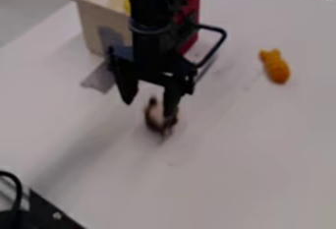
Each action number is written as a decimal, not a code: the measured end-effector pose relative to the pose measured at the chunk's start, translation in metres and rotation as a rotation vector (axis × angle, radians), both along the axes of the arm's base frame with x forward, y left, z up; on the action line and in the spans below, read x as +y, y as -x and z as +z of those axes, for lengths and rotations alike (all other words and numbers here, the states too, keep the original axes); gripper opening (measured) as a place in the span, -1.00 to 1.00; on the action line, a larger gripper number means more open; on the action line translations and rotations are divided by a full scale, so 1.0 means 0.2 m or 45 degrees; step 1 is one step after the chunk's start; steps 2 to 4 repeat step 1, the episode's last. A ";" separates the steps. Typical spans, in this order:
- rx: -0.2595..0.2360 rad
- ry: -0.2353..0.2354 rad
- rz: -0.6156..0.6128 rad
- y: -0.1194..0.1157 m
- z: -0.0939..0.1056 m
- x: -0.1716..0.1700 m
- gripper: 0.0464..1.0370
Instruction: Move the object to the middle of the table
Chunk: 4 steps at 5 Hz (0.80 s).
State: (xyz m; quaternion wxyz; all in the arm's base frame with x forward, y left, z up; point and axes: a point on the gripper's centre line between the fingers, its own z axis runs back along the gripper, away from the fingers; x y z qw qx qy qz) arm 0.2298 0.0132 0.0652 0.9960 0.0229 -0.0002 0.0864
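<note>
At the lower left corner lies black hardware [47,212], and beyond it, farther right, a pale box [89,19] stands partly behind the arm. The gripper [149,107] hangs with its fingers spread over the small brown-and-white object [156,116] on the white table [242,149]; rightmost lies an orange toy [277,68], well apart from them.

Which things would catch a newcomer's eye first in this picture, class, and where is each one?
Probably the black gripper, hanging left of centre over a small brown-and-white object on the pale table. Next, the bright orange toy at upper right, then the pale box with a red side behind the arm.
</note>
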 end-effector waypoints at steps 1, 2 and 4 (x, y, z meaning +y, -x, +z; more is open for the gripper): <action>-0.027 -0.031 -0.007 -0.04 0.06 -0.01 0.93; -0.027 -0.031 -0.007 -0.04 0.06 -0.01 0.93; -0.027 -0.031 -0.007 -0.04 0.06 -0.01 0.93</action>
